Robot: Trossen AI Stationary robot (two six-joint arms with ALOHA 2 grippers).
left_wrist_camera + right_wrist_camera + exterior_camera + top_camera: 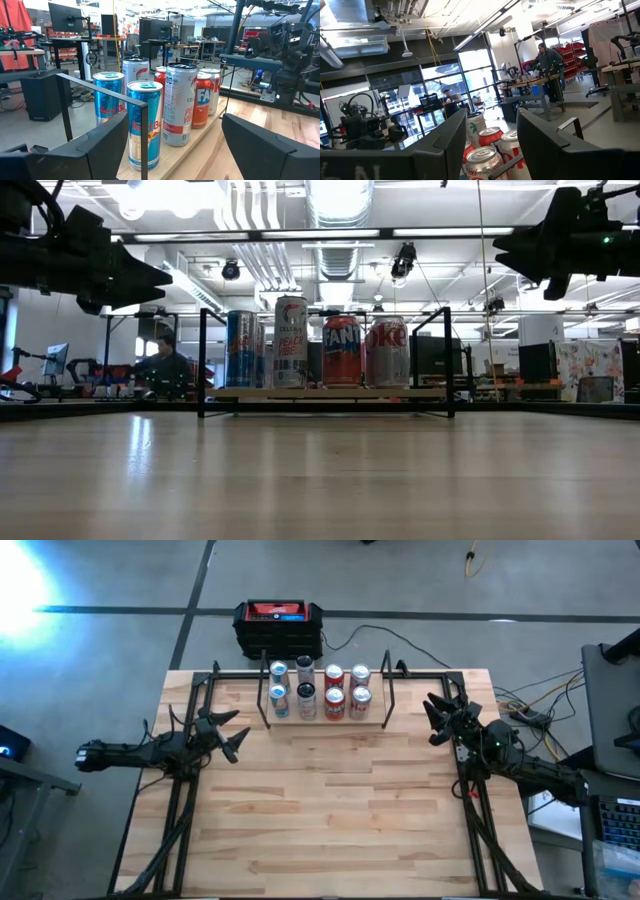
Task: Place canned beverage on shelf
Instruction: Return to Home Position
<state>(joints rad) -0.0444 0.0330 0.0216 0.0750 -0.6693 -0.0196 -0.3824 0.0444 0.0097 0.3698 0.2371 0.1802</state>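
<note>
With eight aluminium drink cans (306, 700) standing two-deep on the small light-wood shelf (320, 724) with black rod uprights at upper centre, the left gripper (238, 737) and right gripper (432, 720), both spread apart and empty, should stay still, clear of those uprights.

Ahead of the matt dark plastic fingers (260, 145) of the left gripper (236, 736), glossy blue-and-silver metal cans (144, 125) stand on a smooth pale-wood shelf plank (202, 142) with thin matt black metal rods (64, 110). Below that gripper, the slatted light-wood tabletop (330, 810) has a soft sheen.
</note>
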